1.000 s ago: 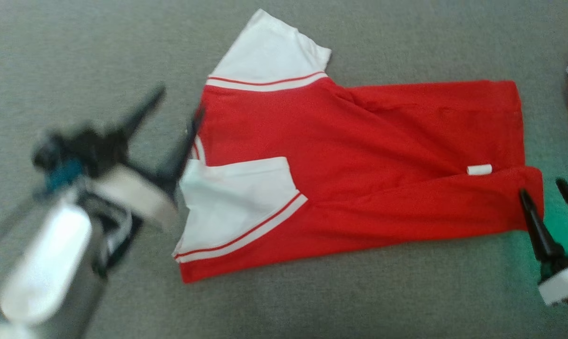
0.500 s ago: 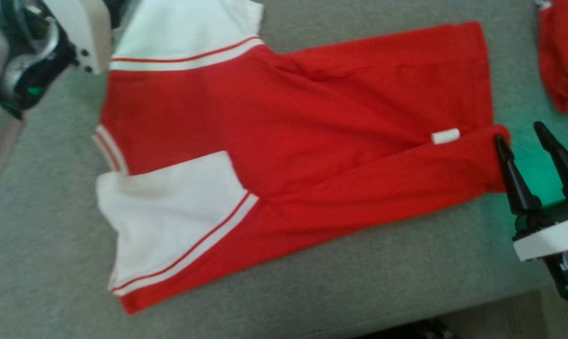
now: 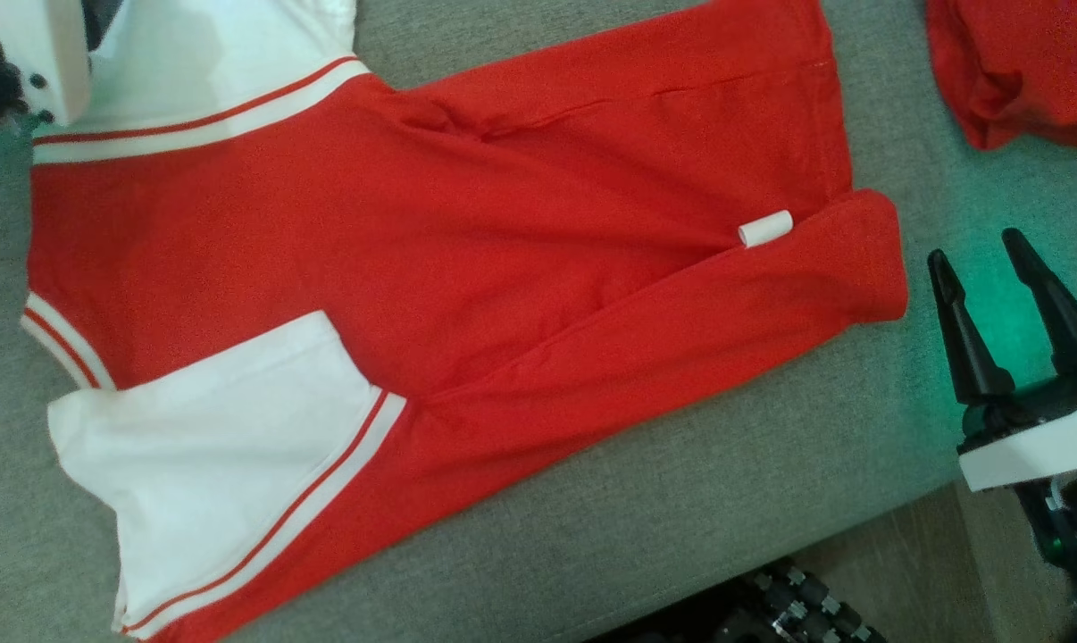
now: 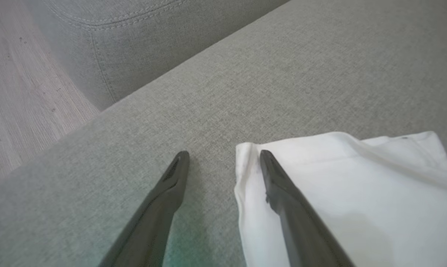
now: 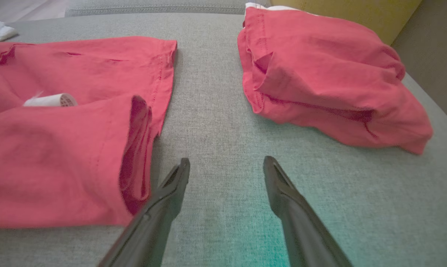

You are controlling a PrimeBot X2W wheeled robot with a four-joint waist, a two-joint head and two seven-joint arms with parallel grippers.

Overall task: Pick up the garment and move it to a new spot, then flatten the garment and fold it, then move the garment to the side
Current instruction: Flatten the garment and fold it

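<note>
Garment (image 3: 467,268) is laid flat on the sofa (image 3: 681,500), half folded. Left gripper (image 4: 223,154) is held spread over the white sleeve (image 4: 357,185) edge, right gripper (image 3: 975,245) spread just beside the hem (image 3: 887,268); both corners should be pinched evenly, tbh.

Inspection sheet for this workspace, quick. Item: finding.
Surface: grey cushion, shirt spread on it.
Job's things: red-and-white shirt lying flat, near edge folded in, one white sleeve folded over.
Clutter: second red garment bunched beyond the hem.
Grippers: left tool open, one finger over the white sleeve's edge; right tool open, empty, beside the hem.
Cables: nothing seen.
Surroundings: wood floor beside the cushion.
</note>
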